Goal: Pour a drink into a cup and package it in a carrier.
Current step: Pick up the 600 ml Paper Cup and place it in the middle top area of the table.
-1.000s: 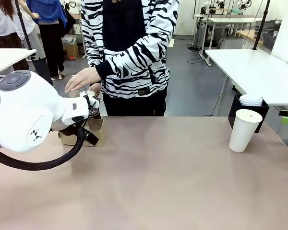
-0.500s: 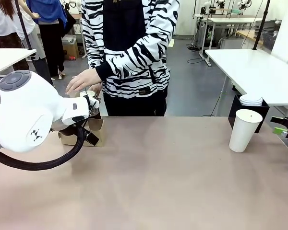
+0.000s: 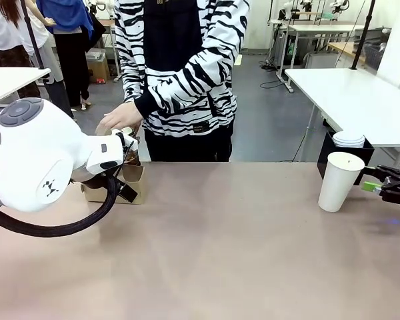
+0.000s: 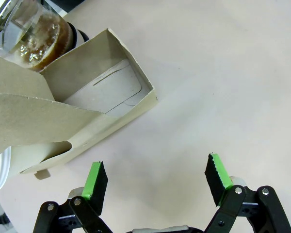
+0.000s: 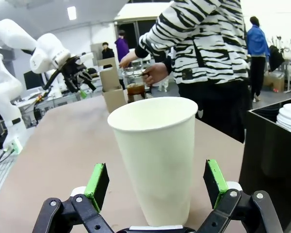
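Pads of the right gripper stand wide apart, empty, with a gap broader than the cup directly ahead of them. In the front view this gripper sits just beside the cup's right flank, about midway up its height. The cup stands upright, its long axis vertical, narrow base down and open mouth up. A straight push along the fingers' own line would likely bring the wall between the pads.

It is plain white paper, smooth and matte, tapered, with a thin rolled rim. It looks light, and a hard squeeze could probably dent it. Behind it stands a black box stacked with white lids.

The left gripper hangs spread and empty above bare tabletop, near the brown cardboard carrier, well apart from the cup. The right arm is therefore plainly the nearer one. The carrier is a low, thin-walled box with dull, fibrous board, an open slot and a centre handle panel.

Touching its far side is a clear glass vessel holding the amber drink, bubbly at the surface. The person's hand rests over it. Judging by this, pouring has not begun.
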`<state>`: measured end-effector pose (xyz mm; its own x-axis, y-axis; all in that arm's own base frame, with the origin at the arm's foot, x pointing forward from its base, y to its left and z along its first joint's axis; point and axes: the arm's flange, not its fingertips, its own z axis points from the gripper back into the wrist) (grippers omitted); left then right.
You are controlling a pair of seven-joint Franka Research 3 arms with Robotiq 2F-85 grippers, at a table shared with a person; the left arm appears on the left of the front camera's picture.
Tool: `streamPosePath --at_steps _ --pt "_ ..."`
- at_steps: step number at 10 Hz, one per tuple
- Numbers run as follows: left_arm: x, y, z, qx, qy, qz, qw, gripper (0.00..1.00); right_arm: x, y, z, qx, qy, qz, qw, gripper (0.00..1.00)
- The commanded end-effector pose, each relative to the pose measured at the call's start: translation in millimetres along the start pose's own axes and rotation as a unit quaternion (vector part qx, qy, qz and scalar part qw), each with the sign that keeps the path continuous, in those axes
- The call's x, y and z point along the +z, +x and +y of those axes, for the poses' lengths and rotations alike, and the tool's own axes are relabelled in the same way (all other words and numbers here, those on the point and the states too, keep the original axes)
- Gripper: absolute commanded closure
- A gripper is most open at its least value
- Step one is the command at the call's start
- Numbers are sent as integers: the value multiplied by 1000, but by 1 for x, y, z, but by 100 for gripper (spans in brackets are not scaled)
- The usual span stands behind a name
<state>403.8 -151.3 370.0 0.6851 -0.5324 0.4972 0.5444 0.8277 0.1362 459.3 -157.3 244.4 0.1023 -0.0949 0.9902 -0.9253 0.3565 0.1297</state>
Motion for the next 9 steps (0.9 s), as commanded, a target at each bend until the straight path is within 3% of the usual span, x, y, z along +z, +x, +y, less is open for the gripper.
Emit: streamPosePath --at_steps 1,9 --pt "0 0 0 0 -1 -1 1000 0 -7 -7 2 7 8 14 1000 0" --pt "0 0 0 0 -1 -1 1000 0 -56 -32 2 0 5 30 1000 0"
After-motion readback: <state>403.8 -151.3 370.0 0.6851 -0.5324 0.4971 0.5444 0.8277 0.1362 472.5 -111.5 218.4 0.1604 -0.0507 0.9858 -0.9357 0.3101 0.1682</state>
